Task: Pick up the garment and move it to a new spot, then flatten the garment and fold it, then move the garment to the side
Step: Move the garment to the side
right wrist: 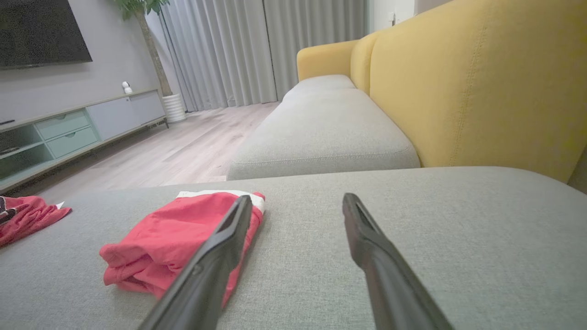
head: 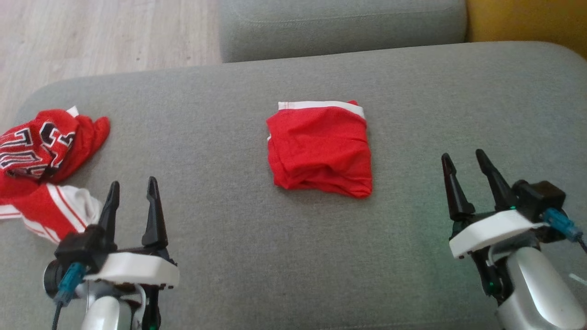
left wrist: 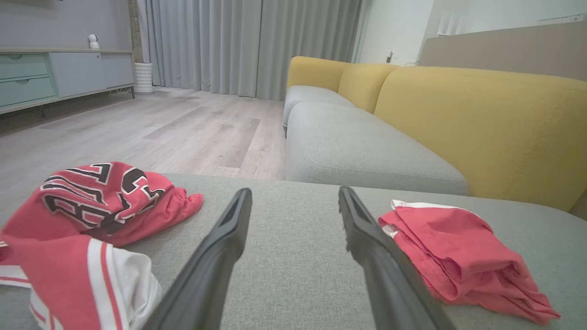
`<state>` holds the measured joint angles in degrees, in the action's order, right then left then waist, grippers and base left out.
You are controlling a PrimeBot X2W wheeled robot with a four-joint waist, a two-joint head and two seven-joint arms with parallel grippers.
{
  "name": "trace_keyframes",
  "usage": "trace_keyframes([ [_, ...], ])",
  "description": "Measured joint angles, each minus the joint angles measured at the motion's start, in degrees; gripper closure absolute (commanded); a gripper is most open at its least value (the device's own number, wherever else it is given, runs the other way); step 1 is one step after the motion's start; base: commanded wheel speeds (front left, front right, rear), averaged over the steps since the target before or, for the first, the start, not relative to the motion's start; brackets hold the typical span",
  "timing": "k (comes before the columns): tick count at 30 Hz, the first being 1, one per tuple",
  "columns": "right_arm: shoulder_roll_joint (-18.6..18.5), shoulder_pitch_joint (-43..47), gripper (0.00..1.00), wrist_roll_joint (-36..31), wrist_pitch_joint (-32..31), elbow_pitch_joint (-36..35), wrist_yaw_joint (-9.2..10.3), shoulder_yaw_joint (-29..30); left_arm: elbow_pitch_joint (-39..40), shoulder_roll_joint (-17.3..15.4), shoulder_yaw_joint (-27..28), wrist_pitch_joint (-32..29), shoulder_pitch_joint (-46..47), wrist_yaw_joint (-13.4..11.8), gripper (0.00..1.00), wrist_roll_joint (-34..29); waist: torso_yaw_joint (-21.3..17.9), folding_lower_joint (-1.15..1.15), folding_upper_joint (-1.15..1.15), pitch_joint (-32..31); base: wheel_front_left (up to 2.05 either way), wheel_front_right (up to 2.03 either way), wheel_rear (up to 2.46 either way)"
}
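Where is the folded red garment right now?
In the head view the folded red garment lies centred on the grey seat, ahead of and between the left gripper and right gripper, touching neither.

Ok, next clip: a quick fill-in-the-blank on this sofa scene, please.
The folded red garment with a white band lies on a ____ fabric sofa cushion.
Left gripper and right gripper hold their fingers ____.
The crumpled red jersey with black lettering lies at the robot's ____.
Missing: grey; open; left.

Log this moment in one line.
garment: folded, centre of grey cushion | left gripper: open, empty | right gripper: open, empty | pending: move aside
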<state>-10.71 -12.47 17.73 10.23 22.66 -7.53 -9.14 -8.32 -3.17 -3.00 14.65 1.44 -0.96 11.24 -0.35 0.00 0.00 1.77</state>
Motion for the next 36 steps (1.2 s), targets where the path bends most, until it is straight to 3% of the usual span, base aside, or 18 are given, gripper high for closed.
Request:
trace_keyframes([
  [7,-0.37,-7.79,0.00,4.25,-5.68,3.08,0.00,-2.07,0.67,0.21,-0.87,0.00,1.24,0.03,0.00,0.00,2.97,0.01,0.00,2.22,0.00,0.00,0.00],
  [11,-0.86,-15.69,0.00,9.29,-12.84,8.13,0.00,-3.93,1.23,0.41,-2.60,0.00,3.21,0.03,0.00,0.01,5.39,0.01,0.00,4.20,0.00,0.00,0.00],
  [16,-1.42,-24.99,0.00,13.25,-23.16,18.19,0.00,-5.24,1.18,0.48,-4.38,0.00,3.87,-0.08,0.00,0.55,8.62,0.01,0.00,6.85,0.00,0.00,0.00],
  [25,-1.45,-36.22,0.00,18.12,-40.03,37.64,0.00,-1.34,0.65,0.59,-6.24,0.01,6.15,-0.59,0.00,1.70,13.48,0.01,0.00,10.18,0.00,0.00,0.00],
  [31,-0.49,-39.53,0.00,19.20,-44.72,44.07,0.00,0.30,0.58,0.63,-7.39,0.00,6.15,-1.07,0.00,2.01,14.62,0.01,0.00,10.65,0.00,0.00,0.00],
  [32,-0.38,-39.80,0.03,19.23,-44.76,44.47,0.00,0.30,0.59,0.63,-7.39,0.01,6.15,-1.10,0.00,2.02,14.67,0.01,0.00,10.61,0.00,0.00,0.00],
  [35,0.04,-39.74,1.00,19.57,-43.81,45.02,0.00,0.33,0.51,0.63,-7.49,0.01,6.14,-1.35,0.00,2.02,14.56,0.00,0.00,10.58,0.00,0.00,0.00],
  [36,0.25,-39.74,1.00,19.59,-43.15,45.03,0.00,0.21,0.52,0.63,-7.46,0.01,6.16,-1.41,0.00,2.02,14.42,0.00,0.00,10.46,0.00,0.00,0.00],
])
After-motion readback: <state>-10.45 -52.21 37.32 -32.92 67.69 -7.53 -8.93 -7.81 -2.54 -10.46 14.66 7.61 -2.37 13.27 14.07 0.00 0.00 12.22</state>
